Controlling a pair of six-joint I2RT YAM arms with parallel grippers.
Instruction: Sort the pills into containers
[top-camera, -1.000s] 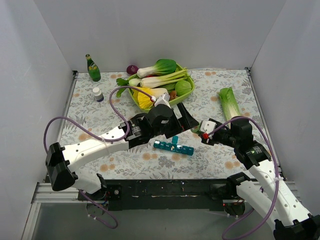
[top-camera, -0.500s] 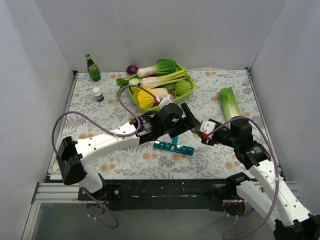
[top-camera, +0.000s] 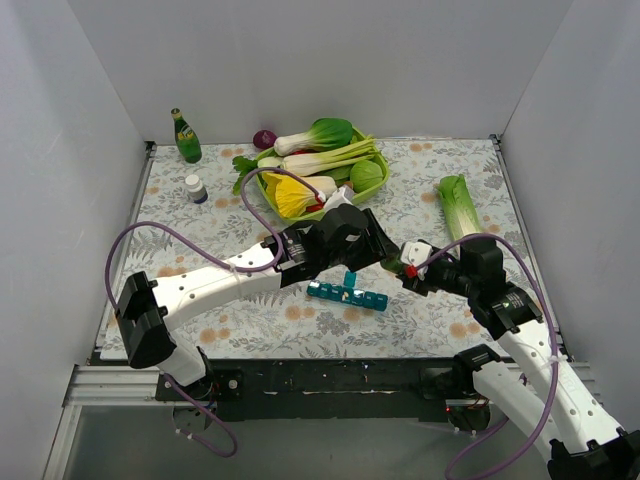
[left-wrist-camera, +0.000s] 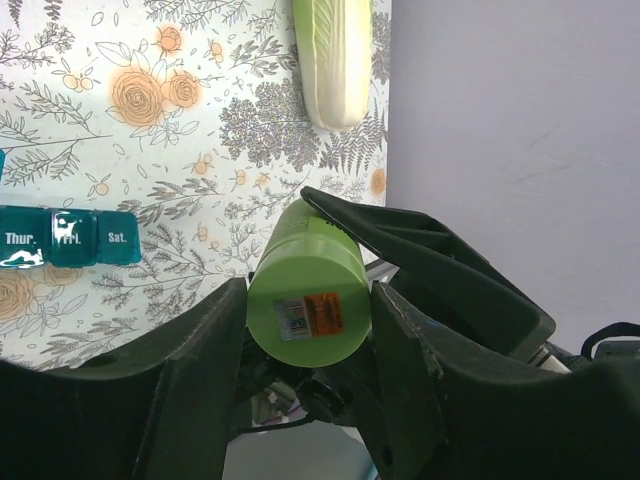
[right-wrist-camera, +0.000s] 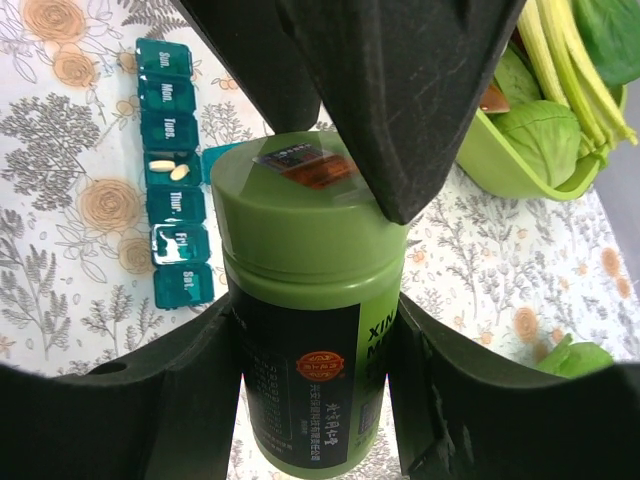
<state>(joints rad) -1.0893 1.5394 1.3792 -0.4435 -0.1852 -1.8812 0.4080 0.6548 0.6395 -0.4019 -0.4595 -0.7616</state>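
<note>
Pill bottle (right-wrist-camera: 305, 300): dark green body with a lime-green cap (left-wrist-camera: 308, 300), held off the counter (top-camera: 250, 320) between the two arms, lying roughly level in the top view.
Bottle writing: black letters "XIN" and an "M" below them ran down the label edge; the rest was turned away. A round orange emblem sat lower on the label. An orange sticker and a small barcode patch lay on the cap top, print too small to read.
Right jaws: pinching the bottle's body, one finger on each side.
Left jaws: pressed onto the cap from both sides, meeting the bottle head-on.
Pill organizer (top-camera: 347, 296): teal seven-day strip flat on the counter, at 7 o'clock from the bottle in the top view and near the counter's middle.
Organizer lids: read "Sun.", "Mon.", "Tues.", then "Thur.", "Fri.", "Sat."
Open compartment: the fourth one, lid flipped up, with two pale pills (right-wrist-camera: 165, 168) inside.
Vegetable basket (right-wrist-camera: 490, 165): lime green, at 12 o'clock from the organizer.
Napa cabbage (top-camera: 458, 205): on the counter at 1 o'clock from the bottle.
</note>
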